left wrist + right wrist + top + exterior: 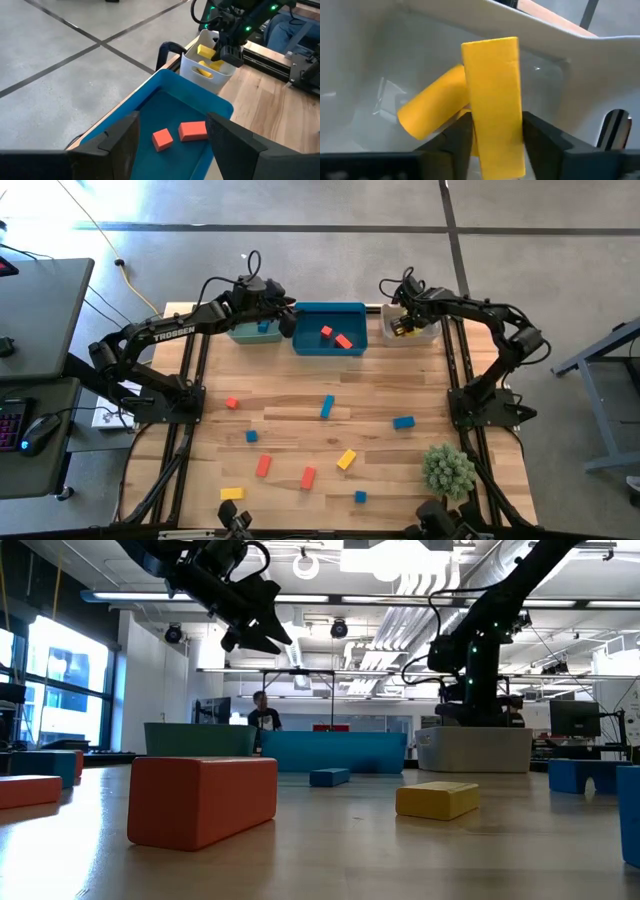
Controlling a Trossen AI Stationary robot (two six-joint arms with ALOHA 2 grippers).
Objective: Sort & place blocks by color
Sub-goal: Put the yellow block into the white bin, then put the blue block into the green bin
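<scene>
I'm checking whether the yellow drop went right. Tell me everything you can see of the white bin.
The white bin is a small, pale, smooth-walled rectangular tub, plastic by its look, with a slot handle in one side. It stands upright at the table's far edge, right of the blue bin. Yellow blocks lie inside; the right gripper reaches in, a yellow bar between its fingers.
</scene>
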